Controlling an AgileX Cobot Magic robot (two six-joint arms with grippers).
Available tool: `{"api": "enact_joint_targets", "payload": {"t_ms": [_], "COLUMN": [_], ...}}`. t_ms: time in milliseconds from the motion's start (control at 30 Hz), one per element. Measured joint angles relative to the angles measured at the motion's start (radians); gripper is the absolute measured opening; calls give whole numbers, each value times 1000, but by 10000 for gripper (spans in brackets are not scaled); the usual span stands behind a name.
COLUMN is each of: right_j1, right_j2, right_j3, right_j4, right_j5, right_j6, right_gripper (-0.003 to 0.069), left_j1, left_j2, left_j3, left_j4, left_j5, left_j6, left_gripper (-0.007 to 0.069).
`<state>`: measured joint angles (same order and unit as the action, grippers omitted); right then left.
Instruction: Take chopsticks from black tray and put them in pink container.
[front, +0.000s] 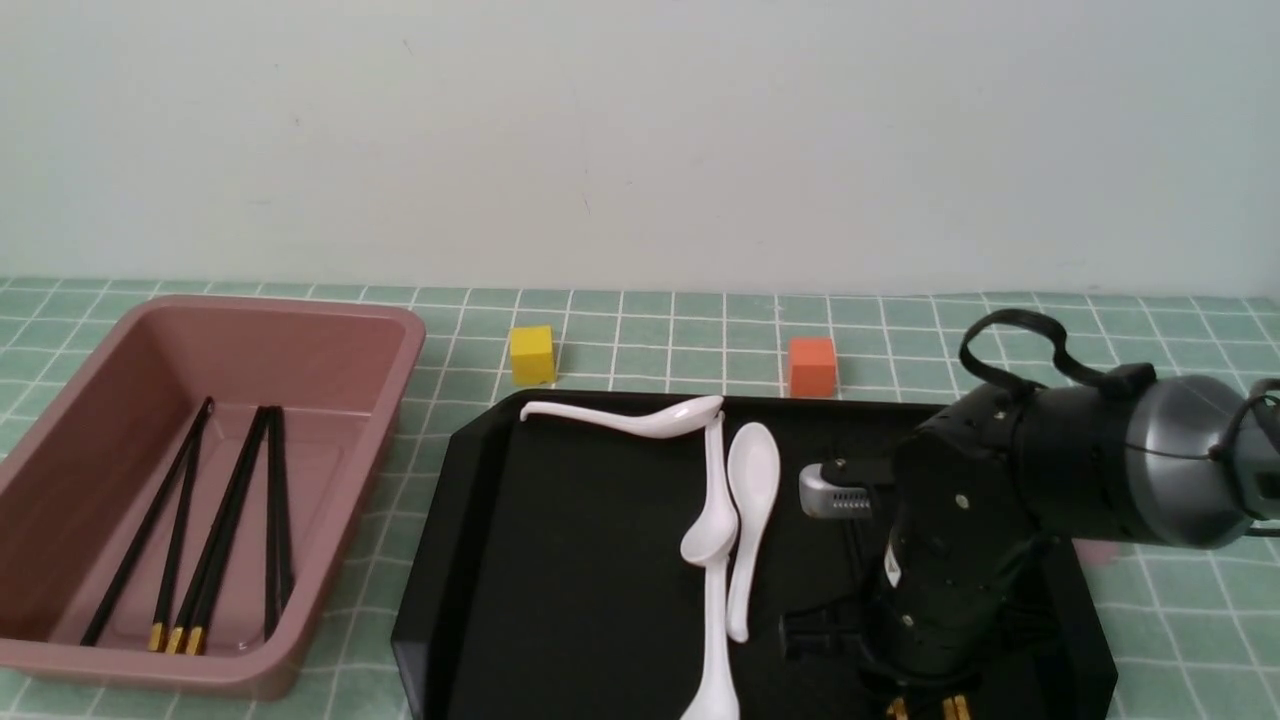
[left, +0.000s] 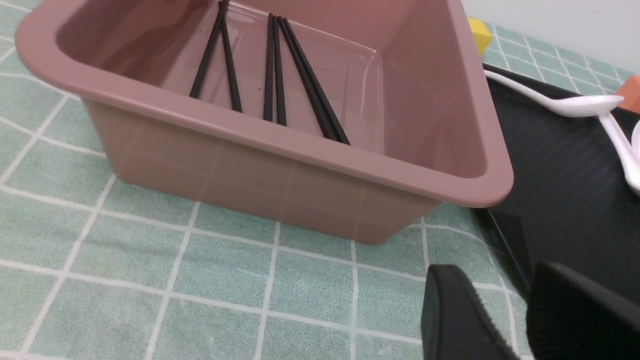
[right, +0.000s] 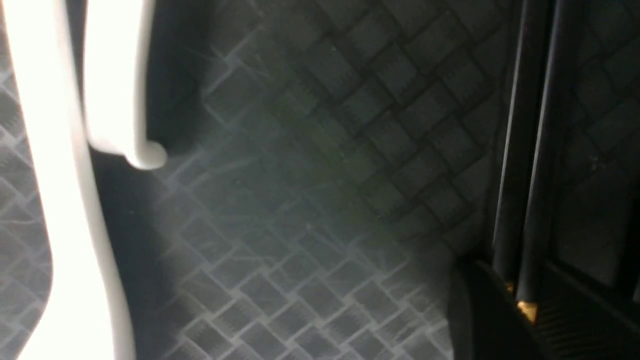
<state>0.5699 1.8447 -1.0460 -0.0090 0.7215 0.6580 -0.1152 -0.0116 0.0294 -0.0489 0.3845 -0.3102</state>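
Chopsticks (right: 515, 150), two of them, lie within the black tray (front: 560, 600), toward its right side, grasped between the right claw's (right: 514, 285) fingers. Left of the tray stands the pink container (front: 330, 330), more black sticks (front: 230, 520) inside. The left claw (left: 492, 285) is released, its fingers apart. White spoons (front: 755, 480) rest in the tray; yellow (front: 532, 355) and orange blocks (front: 812, 368) sit beyond its far edge.

Dusty-pink container (front: 345, 510); glossy black tray (front: 580, 560); gold-banded black chopsticks (front: 230, 520); white spoons (front: 754, 480); white-gridded green cloth (front: 620, 340).
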Motion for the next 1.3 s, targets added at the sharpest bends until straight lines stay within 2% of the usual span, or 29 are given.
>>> {"api": "enact_joint_targets", "payload": {"t_ms": [167, 567, 667, 800, 833, 867, 900, 1033, 1133, 1300], "right_j1": [0, 0, 0, 0, 0, 0, 0, 30, 82, 182], "right_j2": [-34, -380, -453, -490, -483, -481, -458, -347, -228, 6], "right_j3": [4, 7, 7, -14, -30, -34, -70, -193, -299, -490], "right_j4": [30, 56, 133, 353, 408, 408, 504, 668, 754, 841], "right_j5": [36, 114, 93, 31, 27, 27, 24, 8, 0, -11], "right_j6": [-14, -45, -121, -330, -388, -400, -493, -687, -773, -834], "right_gripper": [148, 148, 148, 148, 148, 148, 148, 148, 148, 148], "left_j1": [0, 0, 0, 0, 0, 0, 0, 0, 0, 0], "left_j2": [0, 0, 0, 0, 0, 0, 0, 0, 0, 0], "left_j3": [0, 0, 0, 0, 0, 0, 0, 0, 0, 0], "left_j4": [0, 0, 0, 0, 0, 0, 0, 0, 0, 0], "left_j5": [0, 0, 0, 0, 0, 0, 0, 0, 0, 0], "left_j6": [0, 0, 0, 0, 0, 0, 0, 0, 0, 0], "left_gripper": [239, 239, 239, 239, 239, 239, 239, 239, 239, 239]}}
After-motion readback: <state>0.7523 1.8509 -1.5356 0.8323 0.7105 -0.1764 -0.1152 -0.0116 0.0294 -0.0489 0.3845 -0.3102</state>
